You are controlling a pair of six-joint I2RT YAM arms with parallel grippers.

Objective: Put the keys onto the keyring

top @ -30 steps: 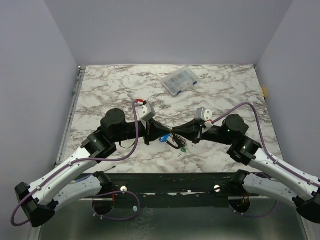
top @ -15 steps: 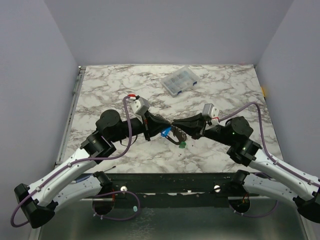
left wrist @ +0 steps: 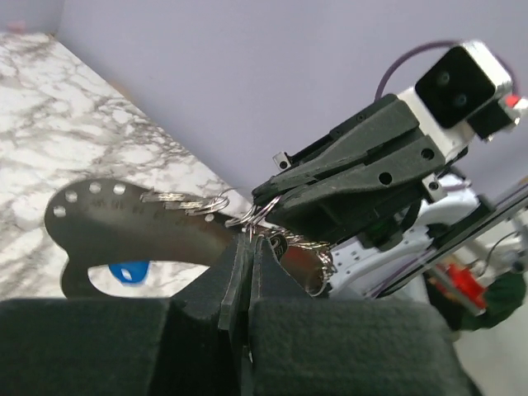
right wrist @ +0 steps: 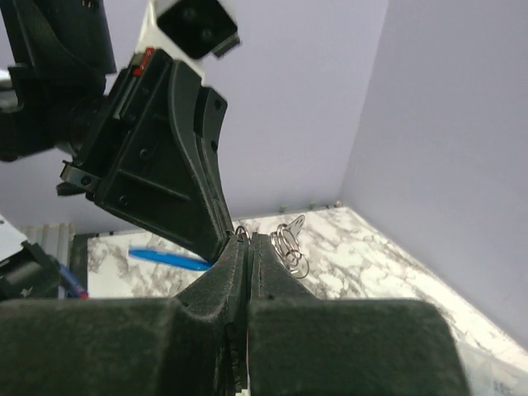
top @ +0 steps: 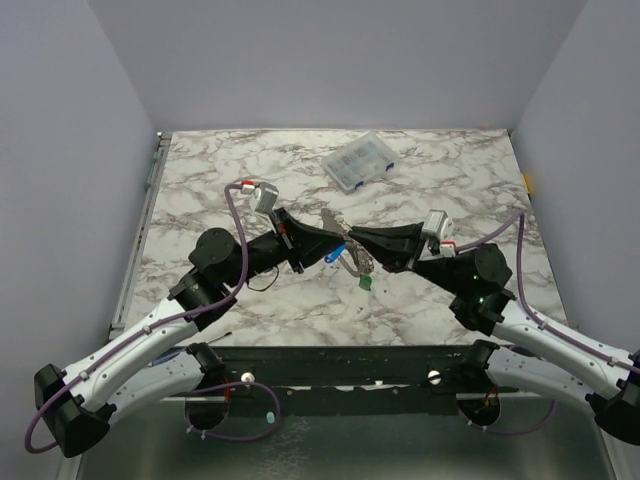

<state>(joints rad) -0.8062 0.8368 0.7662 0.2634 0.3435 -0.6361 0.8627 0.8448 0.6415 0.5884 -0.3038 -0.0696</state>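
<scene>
Keyring [top: 352,260] pinched by left fingers [left wrist: 233,276] and right fingers [right wrist: 266,276].

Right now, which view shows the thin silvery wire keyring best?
Left wrist: the thin silvery wire keyring sits mid-frame, its loops large and distinct. Right wrist shows only a few small loops, low in frame. Top external shows just a tiny tangle between the two arms.
</scene>
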